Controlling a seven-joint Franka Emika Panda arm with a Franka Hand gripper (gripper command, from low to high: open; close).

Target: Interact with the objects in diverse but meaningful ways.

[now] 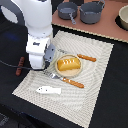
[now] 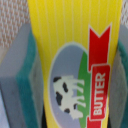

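Note:
The wrist view is filled by the yellow butter block [image 2: 75,50], with its red "BUTTER" banner and cow picture. It sits between my gripper's grey fingers, whose teal pads [image 2: 27,85] press on both of its sides. In the exterior view my gripper [image 1: 44,67] hangs low over the striped placemat [image 1: 97,55], just off the plate's left edge, and the arm hides the butter there. The golden bread loaf [image 1: 67,64] lies on the plate [image 1: 56,69]. An orange-handled knife [image 1: 86,58] and fork [image 1: 70,81] flank the plate. The white fish [image 1: 48,90] lies near the mat's front edge.
A red-brown sausage [image 1: 20,65] lies off the mat on the dark table at the exterior view's left. Two grey pots [image 1: 67,11] [image 1: 91,12] stand on the tan surface at the back, and a bowl [image 1: 124,19] sits at the far right.

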